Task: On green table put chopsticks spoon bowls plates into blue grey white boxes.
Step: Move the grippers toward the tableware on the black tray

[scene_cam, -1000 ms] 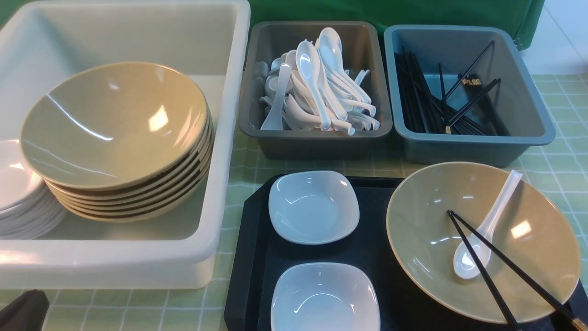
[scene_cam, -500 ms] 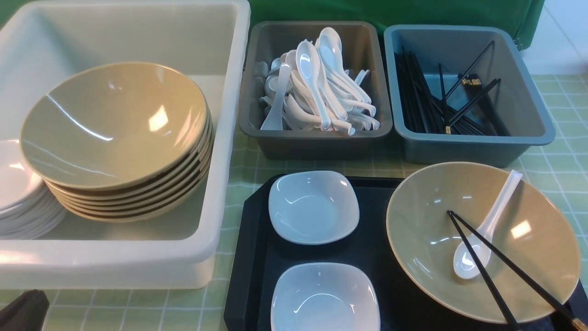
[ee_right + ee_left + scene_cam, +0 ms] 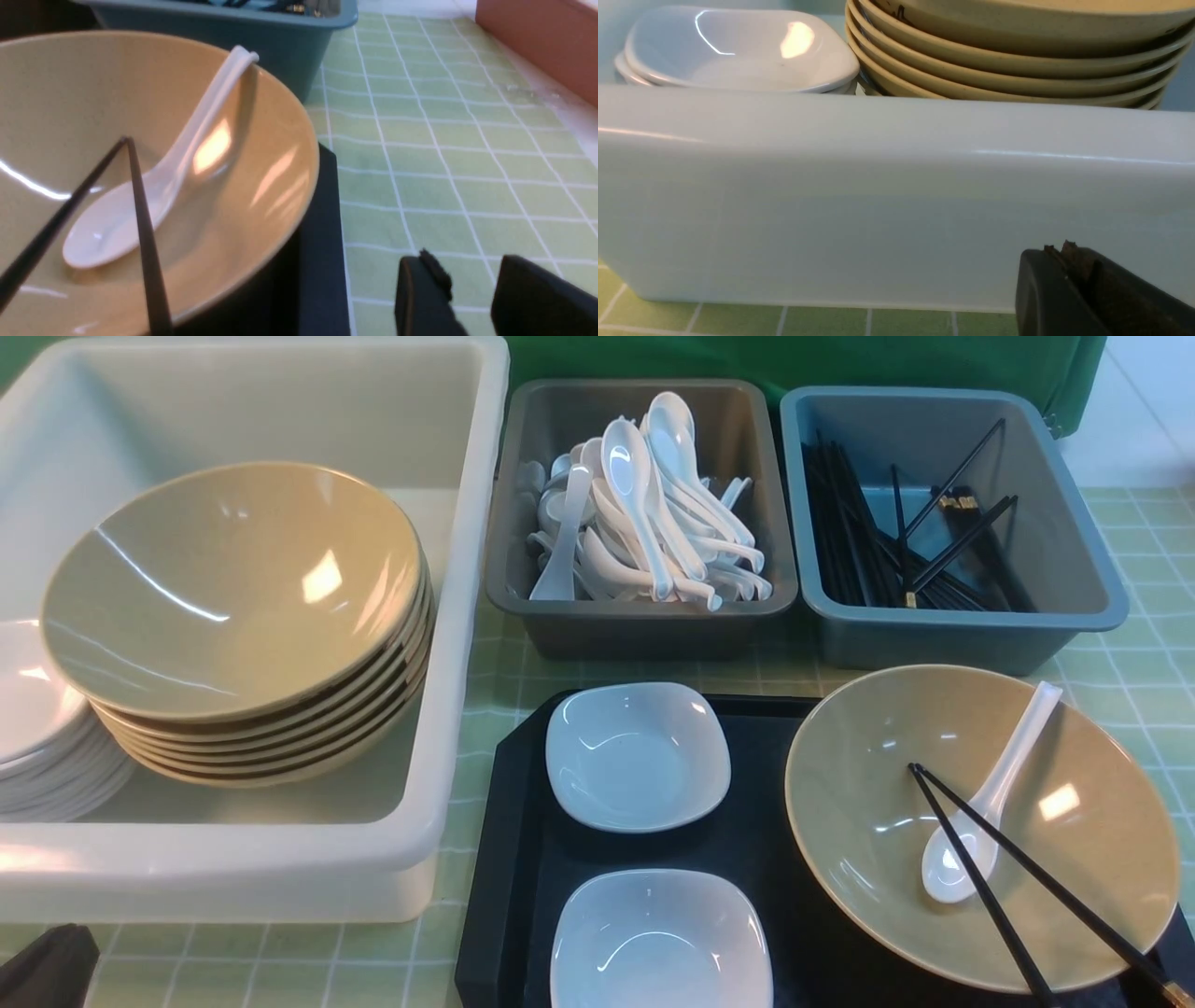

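Nothing moved vs prior frames. Thin black chopsticks (image 3: 142, 233) in round tan bowl (image 3: 859, 756), axis far-left to near-right. Right hand (image 3: 472, 298) nearer, slightly parted & empty. Left hand (image 3: 1078, 284): shut & empty.

Spoon (image 3: 980, 812), chopsticks (image 3: 1018, 887) in tan bowl (image 3: 868, 821) on black tray (image 3: 504, 859); two white plates (image 3: 638, 756) beside.

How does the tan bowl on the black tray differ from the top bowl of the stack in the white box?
The tray bowl sits alone on the black tray; the top stacked bowl rests on other bowls inside the white box. The tray bowl holds a white spoon and black chopsticks; the top stacked bowl is empty. Both are tan, round and shallow, and look alike in size.
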Robot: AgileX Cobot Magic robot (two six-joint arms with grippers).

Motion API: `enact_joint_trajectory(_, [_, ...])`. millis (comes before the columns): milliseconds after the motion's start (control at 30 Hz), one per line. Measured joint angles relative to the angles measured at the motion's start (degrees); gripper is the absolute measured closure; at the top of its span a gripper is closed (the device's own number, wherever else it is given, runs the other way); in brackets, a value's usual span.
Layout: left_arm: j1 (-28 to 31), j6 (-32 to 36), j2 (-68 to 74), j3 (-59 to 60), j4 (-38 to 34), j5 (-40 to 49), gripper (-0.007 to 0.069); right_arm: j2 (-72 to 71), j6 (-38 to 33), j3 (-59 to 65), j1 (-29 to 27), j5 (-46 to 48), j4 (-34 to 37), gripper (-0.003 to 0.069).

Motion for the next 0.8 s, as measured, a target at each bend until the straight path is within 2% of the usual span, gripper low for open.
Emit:
enact_joint_trajectory(167, [0.0,2.4,0.0,0.1,6.7,-0.8,0.0626,0.0,0.0,0.6,0.0,-4.0,0.1,0.0423])
enact_joint_trajectory(333, [0.0,2.4,0.0,0.3,8.0,-4.8,0.0626,0.0,0.0,0.7,0.0,-8.4,0.1,0.0423])
enact_joint_trajectory(433, [0.0,2.4,0.0,0.3,7.5,-10.2,0.0626,0.0,0.8,0.7,0.0,-11.4,0.2,0.0423])
enact_joint_trajectory(500, [0.0,2.4,0.0,0.3,7.1,-11.9,0.0626,0.0,2.9,0.7,0.0,-12.4,0.2,0.0423])
enact_joint_trajectory(633, [0.0,1.5,0.0,0.3,4.2,-19.0,0.0626,0.0,13.4,0.7,0.0,-18.4,0.2,0.0423])
enact_joint_trajectory(800, [0.0,0.0,0.0,0.3,3.5,-20.7,0.0626,0.0,18.4,0.7,0.0,-25.3,0.2,0.0423])
